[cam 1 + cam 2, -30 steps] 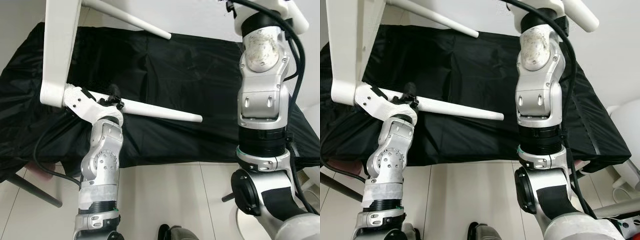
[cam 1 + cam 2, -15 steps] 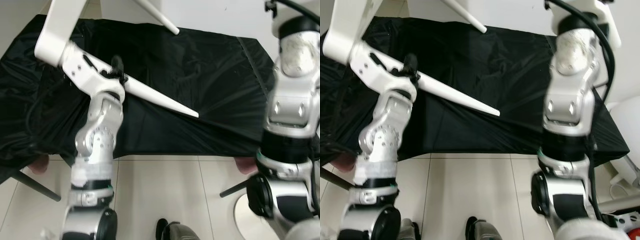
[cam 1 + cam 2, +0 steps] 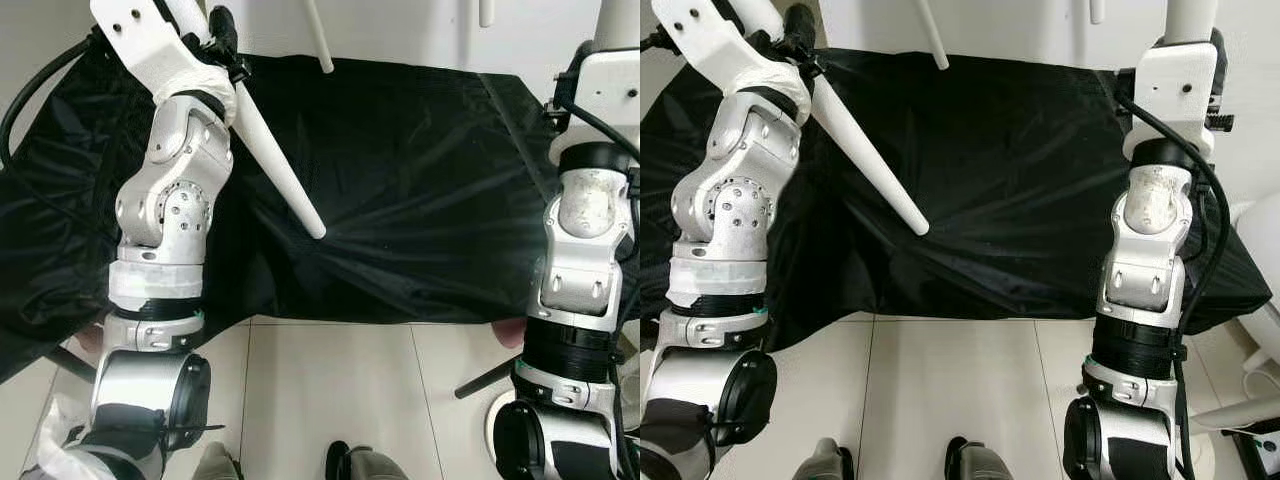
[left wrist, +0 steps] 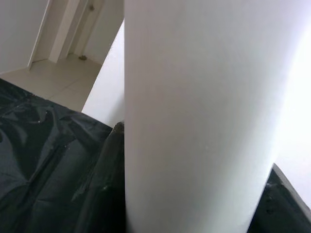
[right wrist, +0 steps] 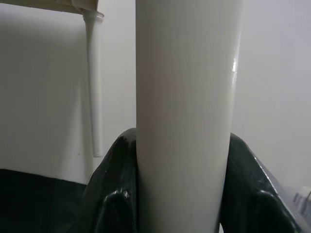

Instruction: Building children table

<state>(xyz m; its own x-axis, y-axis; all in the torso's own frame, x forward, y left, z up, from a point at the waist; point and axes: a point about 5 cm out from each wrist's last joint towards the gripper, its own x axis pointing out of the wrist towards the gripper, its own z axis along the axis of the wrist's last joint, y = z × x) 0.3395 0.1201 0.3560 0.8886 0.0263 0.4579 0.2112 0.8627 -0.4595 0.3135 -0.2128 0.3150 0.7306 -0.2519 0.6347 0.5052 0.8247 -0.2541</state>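
Note:
The white children's table is held up above a black-covered table (image 3: 400, 170). My left gripper (image 3: 222, 45) is shut on one white leg (image 3: 280, 165), which slants down to a tip resting on the cloth. In the left wrist view this leg (image 4: 194, 121) sits between my black fingers (image 4: 109, 194). My right gripper (image 5: 183, 189) is shut on another leg (image 3: 1190, 18), which stands upright; its fingers (image 5: 116, 194) press on both sides. Two more legs (image 3: 318, 40) (image 3: 485, 12) hang down from the top edge. The tabletop itself is out of frame.
The black cloth hangs over the front edge (image 3: 380, 315) of the covered table, with pale floor tiles (image 3: 330, 390) below. A dark slanted support leg (image 3: 480, 378) shows under the right end. A white object (image 3: 1255, 405) stands on the floor at the far right.
My left arm has risen, my right arm has come down and the children's table has tipped. The leg in my left gripper swung from nearly level to steeply downward. The camera has shifted too.

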